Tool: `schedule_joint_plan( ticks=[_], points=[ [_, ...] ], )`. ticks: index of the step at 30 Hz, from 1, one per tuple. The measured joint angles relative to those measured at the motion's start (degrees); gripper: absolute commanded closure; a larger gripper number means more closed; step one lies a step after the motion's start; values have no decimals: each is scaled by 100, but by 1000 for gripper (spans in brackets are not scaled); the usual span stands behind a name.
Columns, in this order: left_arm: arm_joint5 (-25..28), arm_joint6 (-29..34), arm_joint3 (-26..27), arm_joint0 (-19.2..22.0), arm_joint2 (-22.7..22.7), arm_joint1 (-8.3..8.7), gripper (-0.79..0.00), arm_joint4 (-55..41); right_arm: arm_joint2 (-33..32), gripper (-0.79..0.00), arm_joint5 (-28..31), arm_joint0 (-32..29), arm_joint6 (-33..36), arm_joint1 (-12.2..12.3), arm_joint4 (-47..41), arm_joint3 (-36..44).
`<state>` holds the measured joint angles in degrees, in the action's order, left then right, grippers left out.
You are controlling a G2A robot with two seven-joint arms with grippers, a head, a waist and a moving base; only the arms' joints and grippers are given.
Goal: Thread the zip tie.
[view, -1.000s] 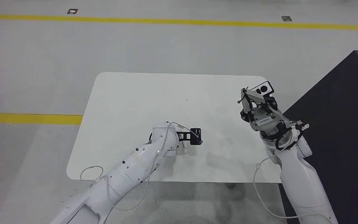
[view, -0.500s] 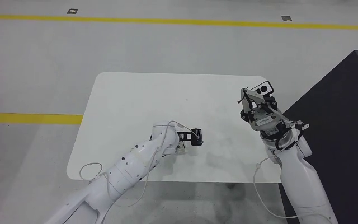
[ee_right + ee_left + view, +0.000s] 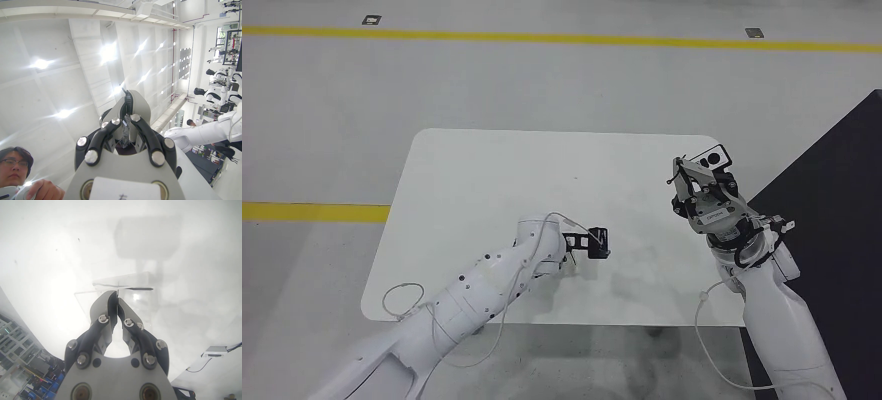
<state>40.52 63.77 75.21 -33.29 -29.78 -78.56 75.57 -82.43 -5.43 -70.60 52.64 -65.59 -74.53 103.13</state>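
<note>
Left wrist view showed the left gripper (image 3: 117,295) pinching the thin black zip tie (image 3: 136,288) near its middle over a clear fixture (image 3: 132,275) on the table (image 3: 41,249), where so narrow a hold might let the strip twist or slip and spoil the threading.

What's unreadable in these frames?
- Left wrist view: whether the left gripper pinches the zip tie; its fingertips cover the contact.
- Top view: zip tie too small, under that gripper.
- Right wrist view: part of the thin black strip held by the right gripper; its fingers hide it.
</note>
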Motion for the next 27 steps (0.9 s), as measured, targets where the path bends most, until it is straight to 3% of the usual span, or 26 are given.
schedule_joint_plan(
  ticks=[3, 8, 9, 11, 14, 27],
  points=[
    [-112, 112, 261, -45, 19, 77, -89, 293, 0, 0, 0, 0, 0, 0, 0, 0],
    [-104, 105, 306, -84, 213, 163, -105, 644, 0, 0, 0, 0, 0, 0, 0, 0],
    [-134, 134, 259, -68, 287, 169, 0, 714, 0, 0, 0, 0, 0, 0, 0, 0],
    [-121, 121, 212, -37, 367, 168, 0, 680, 0, 0, 0, 0, 0, 0, 0, 0],
    [-120, 120, 209, 17, 421, 170, -135, 562, 0, 0, 0, 0, 0, 0, 0, 0],
    [-338, 338, 273, 236, 693, 202, -222, 328, 0, 0, 0, 0, 0, 0, 0, 0]
  ],
)
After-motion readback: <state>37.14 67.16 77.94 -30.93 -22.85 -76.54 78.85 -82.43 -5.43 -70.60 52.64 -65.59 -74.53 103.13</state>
